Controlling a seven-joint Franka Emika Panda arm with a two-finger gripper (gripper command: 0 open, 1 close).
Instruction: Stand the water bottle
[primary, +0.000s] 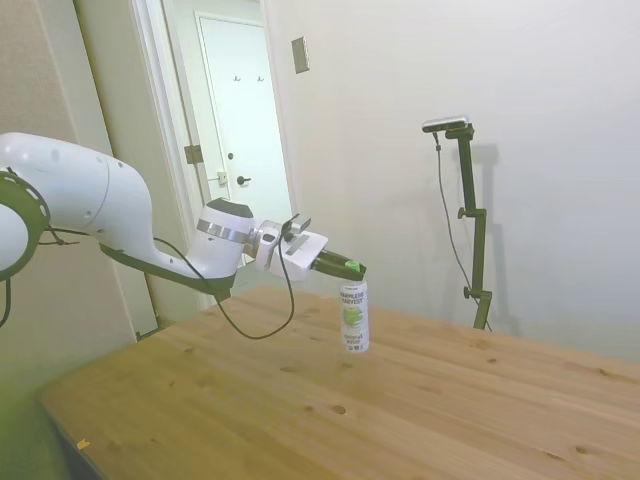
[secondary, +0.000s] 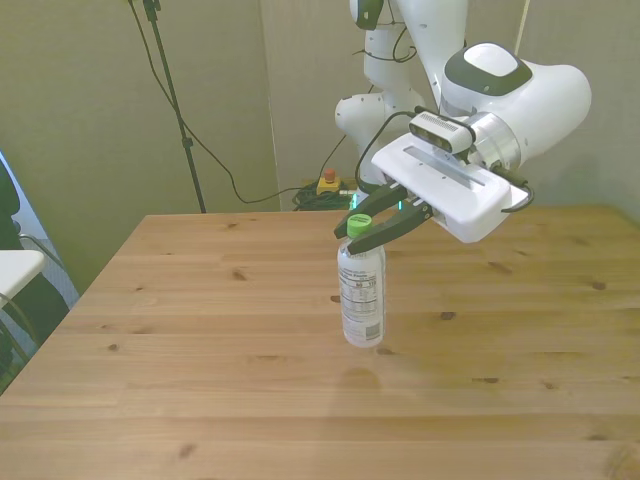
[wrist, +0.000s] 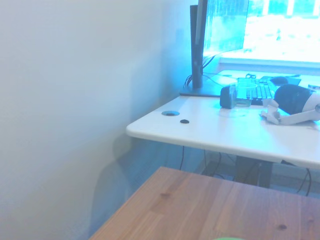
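One bottle (primary: 354, 315) held upright just above table (primary: 300, 410), near its middle, green cap (secondary: 359, 226) on top, white label facing out. Gripper (secondary: 372, 227) level with bottle's top, reaching in sideways, dark fingers (secondary: 385, 229) clamped on cap and neck. Beyond table's edge, in wrist view, white desk (wrist: 215, 130) with monitor (wrist: 220, 30)

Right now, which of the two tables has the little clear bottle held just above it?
The wooden table, just below the upright clear plastic green-capped bottle; the white desk carries computer gear.
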